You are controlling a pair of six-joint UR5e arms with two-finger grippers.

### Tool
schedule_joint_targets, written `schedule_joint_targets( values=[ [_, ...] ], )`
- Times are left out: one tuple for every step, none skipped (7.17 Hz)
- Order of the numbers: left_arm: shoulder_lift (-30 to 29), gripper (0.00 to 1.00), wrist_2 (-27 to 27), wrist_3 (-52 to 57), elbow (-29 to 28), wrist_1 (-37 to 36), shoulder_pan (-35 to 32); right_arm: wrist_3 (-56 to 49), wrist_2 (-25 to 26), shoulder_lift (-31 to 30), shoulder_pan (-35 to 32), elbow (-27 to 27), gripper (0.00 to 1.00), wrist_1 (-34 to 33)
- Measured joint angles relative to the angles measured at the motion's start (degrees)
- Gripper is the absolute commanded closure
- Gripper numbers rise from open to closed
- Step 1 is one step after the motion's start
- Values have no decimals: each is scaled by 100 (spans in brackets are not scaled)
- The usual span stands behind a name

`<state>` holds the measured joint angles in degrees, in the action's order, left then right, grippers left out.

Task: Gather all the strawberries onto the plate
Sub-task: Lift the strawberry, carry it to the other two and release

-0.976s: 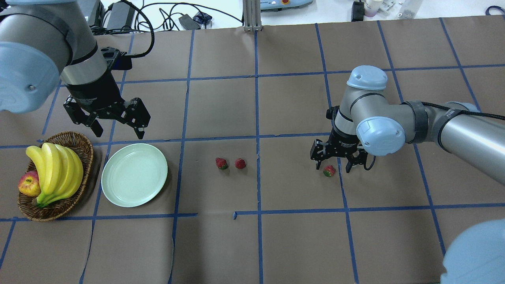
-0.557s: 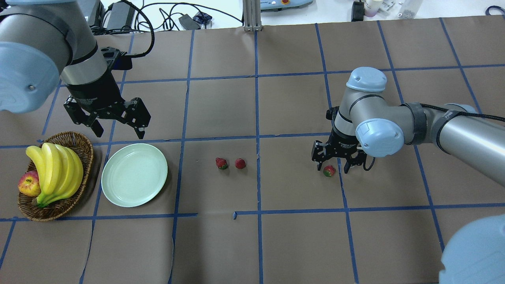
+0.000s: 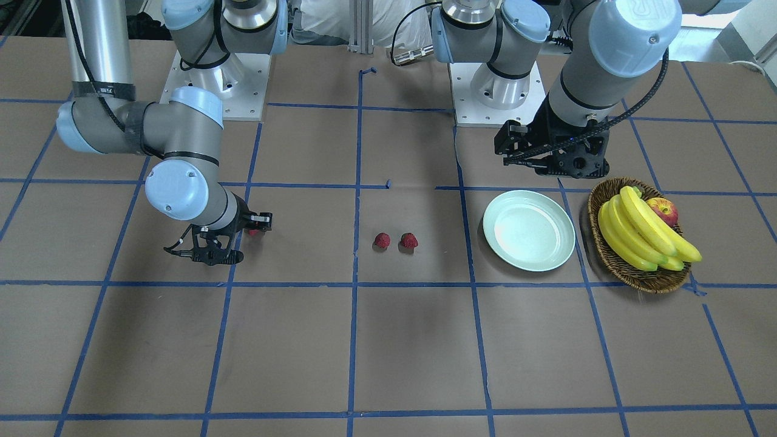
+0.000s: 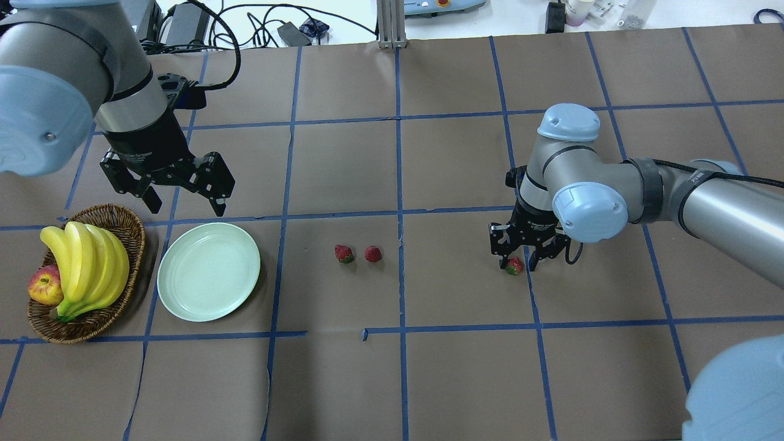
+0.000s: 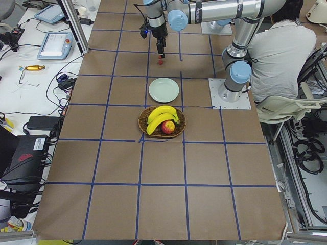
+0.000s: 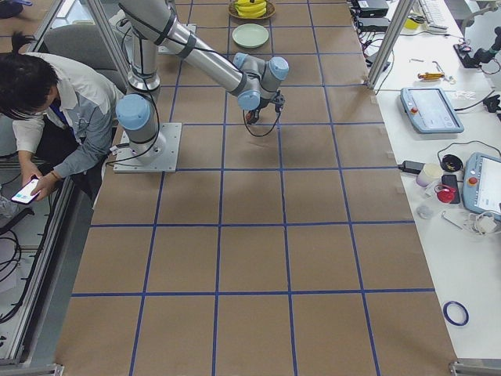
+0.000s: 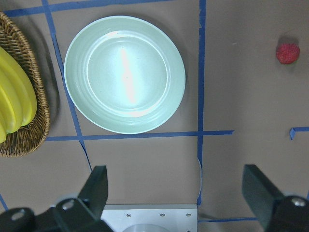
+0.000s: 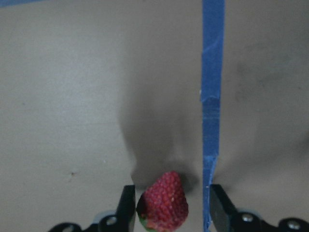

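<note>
Brown paper, ruled into squares by blue tape, covers the table (image 4: pixel 343 165). Right gripper (image 4: pixel 515 260): lowered to the surface, jaws standing apart on either side of the first strawberry (image 4: pixel 514 266). The wrist view shows one finger (image 8: pixel 126 205) at the berry's edge and a clear gap to the other finger, so the berry is bracketed, not clamped. A second strawberry (image 4: pixel 343 253) and a third strawberry (image 4: pixel 373 253) lie just beside each other on the paper, between the first and the plate (image 4: pixel 208 271). Left gripper (image 4: pixel 185 206): held above the table at the plate's far side, fingers spread wide. A wicker basket (image 4: pixel 131 233) containing bananas (image 4: pixel 86 263) and an apple (image 4: pixel 44 286) sits just beside the plate.
</note>
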<state>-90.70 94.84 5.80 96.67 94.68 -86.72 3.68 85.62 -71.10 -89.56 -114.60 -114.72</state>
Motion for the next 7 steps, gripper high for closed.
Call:
schedule_joint_targets(
  values=[
    [0,0,0,0,0,4,0,-123,11,-10,0,4,100,-6],
    [0,0,-2,0,0,6,0,-256,33,-29,-2,11,100,8],
    [0,0,-4,0,0,6,-1,-306,96,-57,-17,63,100,39],
    [0,0,-4,0,0,7,-2,-293,222,-83,-83,247,100,136],
    [0,0,-9,0,0,7,-3,-275,309,-105,-230,604,100,360],
    [0,0,-14,-2,1,5,-3,-244,234,-117,-431,1024,100,621],
    [0,0,-18,-6,0,1,-3,-98,49,-101,-700,1344,100,754]
  ],
)
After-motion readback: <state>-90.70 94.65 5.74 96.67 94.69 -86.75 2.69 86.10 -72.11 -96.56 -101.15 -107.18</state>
